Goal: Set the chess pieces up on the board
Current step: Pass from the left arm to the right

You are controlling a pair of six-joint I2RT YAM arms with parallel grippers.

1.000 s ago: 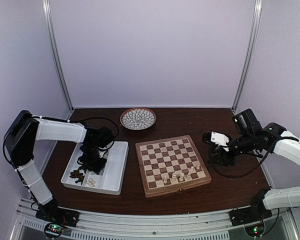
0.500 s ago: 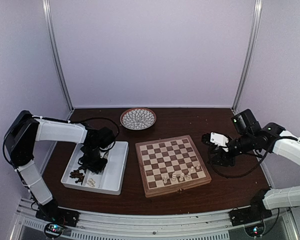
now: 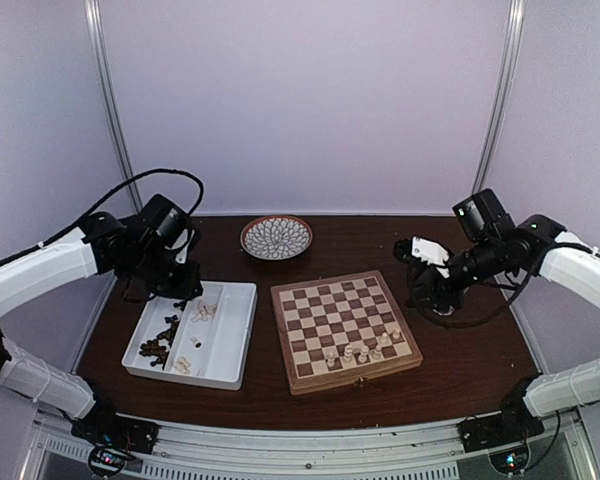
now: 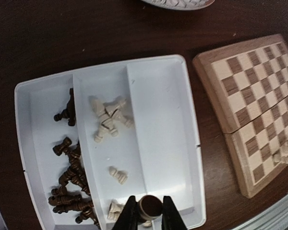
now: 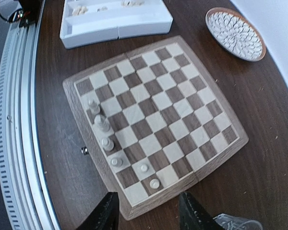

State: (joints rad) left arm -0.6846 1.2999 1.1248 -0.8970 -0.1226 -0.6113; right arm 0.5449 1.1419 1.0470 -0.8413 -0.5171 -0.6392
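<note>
The board (image 3: 320,312) lies mid-table, with several white chess pieces (image 3: 361,351) along its near edge. My left gripper (image 3: 180,285) hangs above the far left end of the white tray (image 3: 242,332). In the left wrist view its fingers (image 4: 129,215) are shut on a cream-white piece (image 4: 150,206), whose dark round base faces the camera. In the tray below lie dark pieces (image 4: 69,178) and white pieces (image 4: 110,120). My right gripper (image 3: 427,290) hovers just off the board's right edge, open and with nothing between its fingers (image 5: 105,213). The board's pieces (image 5: 102,125) show in the right wrist view.
A round patterned plate (image 3: 276,237) stands at the back, beyond the tray and board. The board's rim (image 5: 134,211) lies directly under my right fingers. A black cable (image 3: 480,322) loops in the air right of the board.
My left gripper has shut on a white piece and lifted out of the tray, up and towards the back. The right arm has risen slightly.
</note>
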